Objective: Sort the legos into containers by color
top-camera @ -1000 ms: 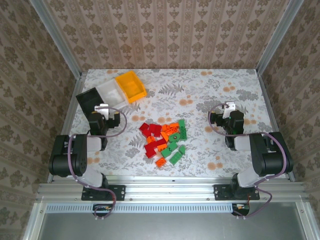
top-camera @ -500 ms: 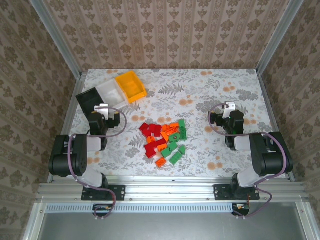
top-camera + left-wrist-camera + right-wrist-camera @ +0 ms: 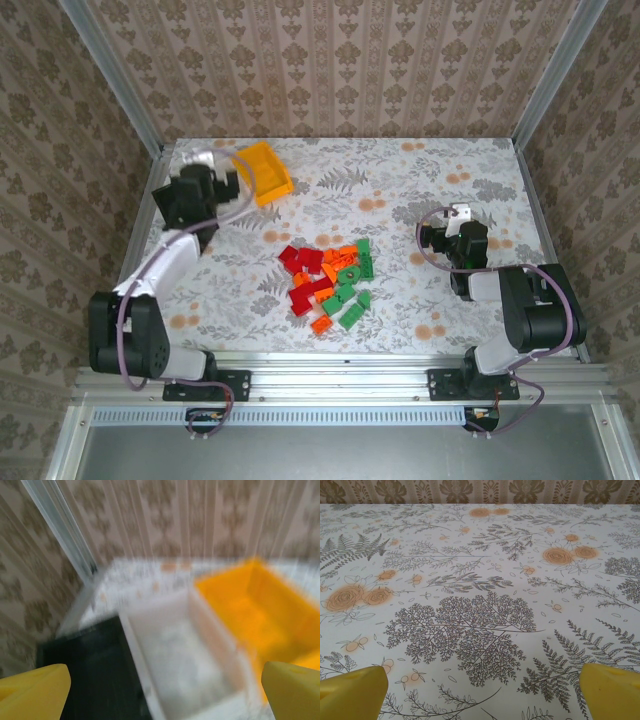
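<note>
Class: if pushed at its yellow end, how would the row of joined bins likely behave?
The bins look empty and thin-walled, so probably light and easy to slide. Joined in a row, they would likely swivel as one.

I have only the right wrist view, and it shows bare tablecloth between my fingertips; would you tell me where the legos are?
Observer: The legos lie in one pile in the middle of the table, to the left of your right gripper.
Operator: Thank you. Where are the containers?
Observer: At the far left corner, joined in a row: black bin, white bin, then yellow-orange bin.
Operator: And the other arm?
Observer: The left gripper hovers open above the bins, its blurred wrist view looking down into the white one.
</note>
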Robot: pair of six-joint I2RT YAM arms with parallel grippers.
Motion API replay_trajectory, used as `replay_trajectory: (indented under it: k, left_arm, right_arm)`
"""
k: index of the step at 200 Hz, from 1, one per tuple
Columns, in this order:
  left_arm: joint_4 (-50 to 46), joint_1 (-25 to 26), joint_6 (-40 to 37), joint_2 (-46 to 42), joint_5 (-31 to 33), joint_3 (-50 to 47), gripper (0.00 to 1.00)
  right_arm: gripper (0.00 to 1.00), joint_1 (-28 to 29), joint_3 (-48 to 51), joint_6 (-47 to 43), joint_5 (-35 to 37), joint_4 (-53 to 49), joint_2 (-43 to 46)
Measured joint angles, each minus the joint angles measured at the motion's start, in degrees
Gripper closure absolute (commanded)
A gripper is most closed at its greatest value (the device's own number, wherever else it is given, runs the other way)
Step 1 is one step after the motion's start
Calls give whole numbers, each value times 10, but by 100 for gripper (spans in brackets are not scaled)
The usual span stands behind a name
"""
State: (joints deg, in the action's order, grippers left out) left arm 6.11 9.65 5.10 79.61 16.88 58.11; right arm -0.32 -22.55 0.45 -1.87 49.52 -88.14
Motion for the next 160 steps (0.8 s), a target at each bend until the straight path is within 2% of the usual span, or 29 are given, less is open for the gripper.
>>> replay_trajectory:
  k: [13, 35, 46, 60, 75, 100, 130, 160]
  left_arm:
    - [-31, -21, 34, -5, -26, 56, 0]
    - [-39, -71, 96, 0, -105, 69, 0]
    - [-49, -91, 125, 29, -145, 77, 1]
    - [-82, -93, 152, 84, -171, 111, 2]
    - [-119, -66, 169, 146, -169, 160, 2]
    - [-173, 6, 217, 218, -157, 242, 0]
    - [-226, 61, 270, 339, -182, 418, 0]
    - [-293, 89, 294, 455, -184, 579, 19]
  right_arm:
    - [0, 0, 0, 0, 0, 0, 0]
    - [0, 0, 0, 0, 0, 0, 0]
    - [0, 0, 0, 0, 0, 0, 0]
    - [0, 0, 0, 0, 0, 0, 0]
    - [0, 0, 0, 0, 0, 0, 0]
    - [0, 0, 0, 0, 1, 0, 0]
    - [0, 0, 0, 0, 1, 0, 0]
    - [0, 0, 0, 0, 1, 0, 0]
